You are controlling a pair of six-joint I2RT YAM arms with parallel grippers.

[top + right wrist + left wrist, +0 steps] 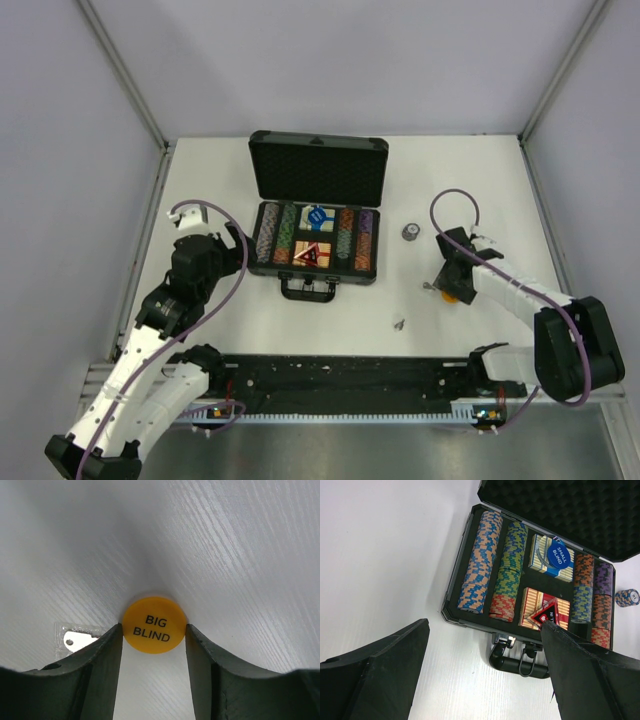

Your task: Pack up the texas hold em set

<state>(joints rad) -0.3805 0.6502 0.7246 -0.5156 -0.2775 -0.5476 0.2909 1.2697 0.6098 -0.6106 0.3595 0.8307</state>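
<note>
Set case (318,170) open, well left of right gripper (153,628) | button (154,625) flat on table (225,555) between its fingers (107,650), pinched at both edges | left gripper (485,621) spread wide, empty | judged: keep pinch centred, lift level, clear of bag (75,639) beside finger.

Overhead camera and angled left-wrist view share the case (318,170) — right wrist hugs tabletop (225,540).

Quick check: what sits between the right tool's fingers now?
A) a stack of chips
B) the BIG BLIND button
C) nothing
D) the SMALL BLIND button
B: the right wrist view shows the yellow BIG BLIND button lying between the fingers of the right tool, touching both.
</note>
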